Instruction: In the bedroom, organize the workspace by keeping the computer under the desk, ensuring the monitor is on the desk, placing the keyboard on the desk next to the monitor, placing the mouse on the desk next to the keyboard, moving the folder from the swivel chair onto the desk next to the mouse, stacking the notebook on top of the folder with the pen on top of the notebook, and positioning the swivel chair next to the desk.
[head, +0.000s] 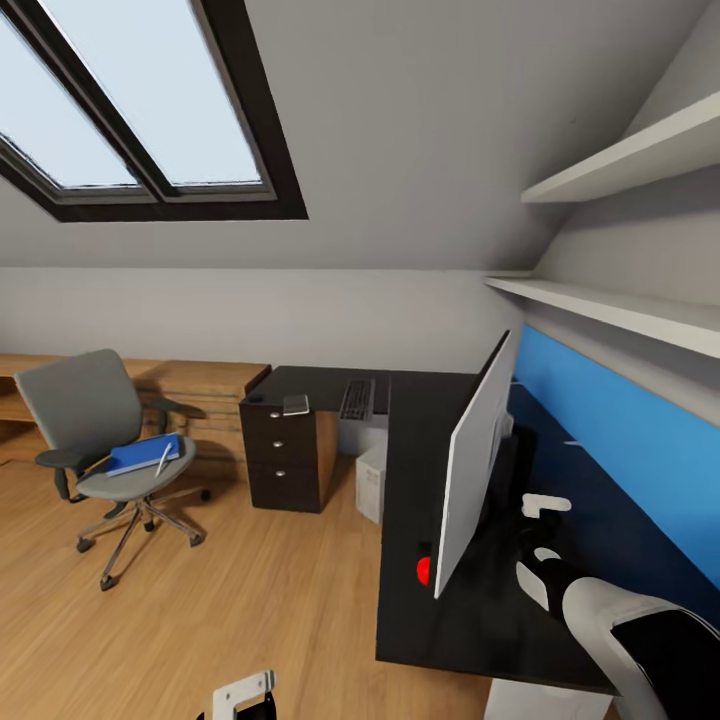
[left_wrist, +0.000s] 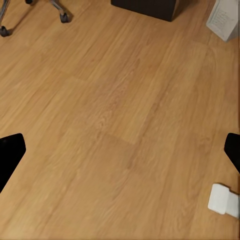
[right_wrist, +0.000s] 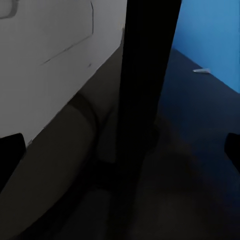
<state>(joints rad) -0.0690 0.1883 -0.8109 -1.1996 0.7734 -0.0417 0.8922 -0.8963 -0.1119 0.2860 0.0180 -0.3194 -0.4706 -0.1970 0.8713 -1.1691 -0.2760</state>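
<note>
The monitor (head: 474, 470) stands edge-on on the black desk (head: 420, 610), its red light (head: 423, 571) low at the front. My right gripper (right_wrist: 120, 150) is open behind it, facing the white back (right_wrist: 55, 60) and black stand (right_wrist: 145, 75). The keyboard (head: 357, 400) and the grey notebook (head: 296, 404) lie on the desk's far wing. Under the desk stands the computer (head: 371, 482). To the left, the swivel chair (head: 95, 420) carries the blue folder (head: 143, 455) with the pen (head: 163, 458) on it. My left gripper (left_wrist: 120, 150) hangs open over bare floor.
A black drawer unit (head: 283, 460) supports the desk's far wing, next to a light wooden chest (head: 205, 395). The blue back panel (head: 620, 450) and two wall shelves (head: 620, 305) run along the right. Wooden floor (head: 250, 600) lies between chair and desk.
</note>
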